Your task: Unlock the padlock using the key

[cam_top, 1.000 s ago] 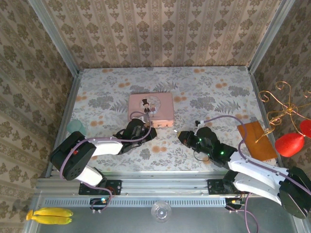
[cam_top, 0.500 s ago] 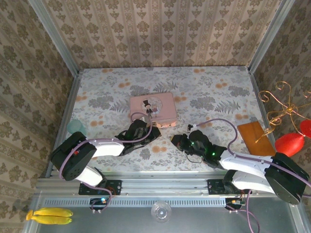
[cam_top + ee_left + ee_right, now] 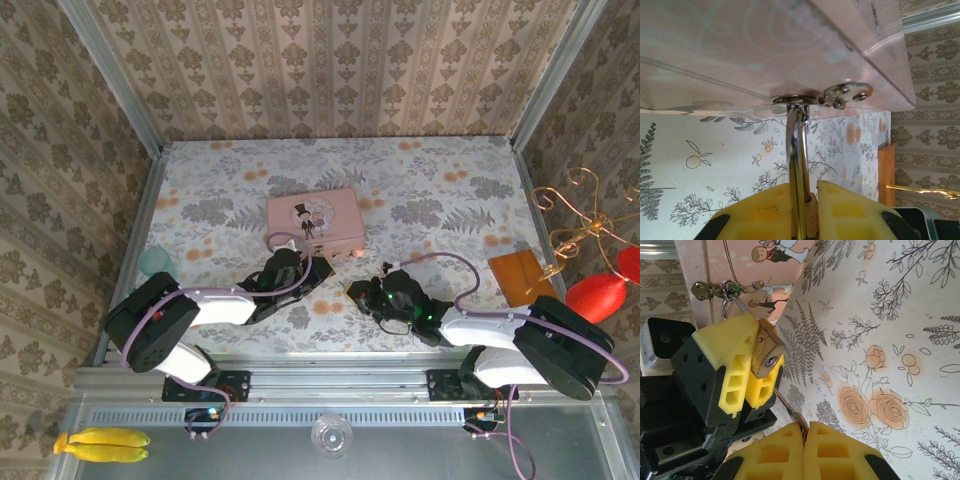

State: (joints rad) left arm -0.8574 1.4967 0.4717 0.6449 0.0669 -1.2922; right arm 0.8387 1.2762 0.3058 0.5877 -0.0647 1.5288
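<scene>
Left gripper (image 3: 805,192) jaws clamp the padlock (image 3: 767,352) hanging from the box (image 3: 313,220); right gripper (image 3: 804,427) jaws pinch the key (image 3: 790,410) nearby.

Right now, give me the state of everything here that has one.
box: lid shut.
padlock: hanging from the box's clasp, keyhole empty.
left gripper: shut on the padlock.
right gripper: shut on the key.
key: tip short of the keyhole.

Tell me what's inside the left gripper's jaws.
The left gripper clamps the brass padlock, keyhole end poking out, its shackle hooked through the pink box's hasp. The yellow fingers cover part of the padlock's body.
</scene>
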